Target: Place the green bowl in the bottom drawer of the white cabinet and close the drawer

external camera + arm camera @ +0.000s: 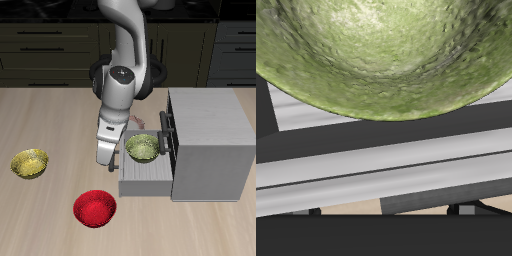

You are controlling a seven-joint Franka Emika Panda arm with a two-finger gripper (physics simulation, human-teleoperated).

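While the red bowl (95, 208) sits nearest the table's front edge, at about six o'clock from the arm, the golden-yellow bowl (30, 163) rests farther back, out at roughly nine o'clock from it, well apart from the action. Past them, the bottom drawer (146, 178) stands pulled out of the white cabinet (208, 140), its light-grey tray jutting toward the arm. In that open tray is the green bowl (142, 148), upright, mottled inside showing, just beside the cabinet's front with its black bar handles (167, 124). At nine o'clock from the bowl, the gripper (108, 150) hangs touching or nearly touching the rim; its fingers are not clamped on the rim. Up close in the wrist view, the bowl's shiny yellowish-green hollow (386, 45) fills the picture, with the drawer's grey walls (386, 165) beneath it.
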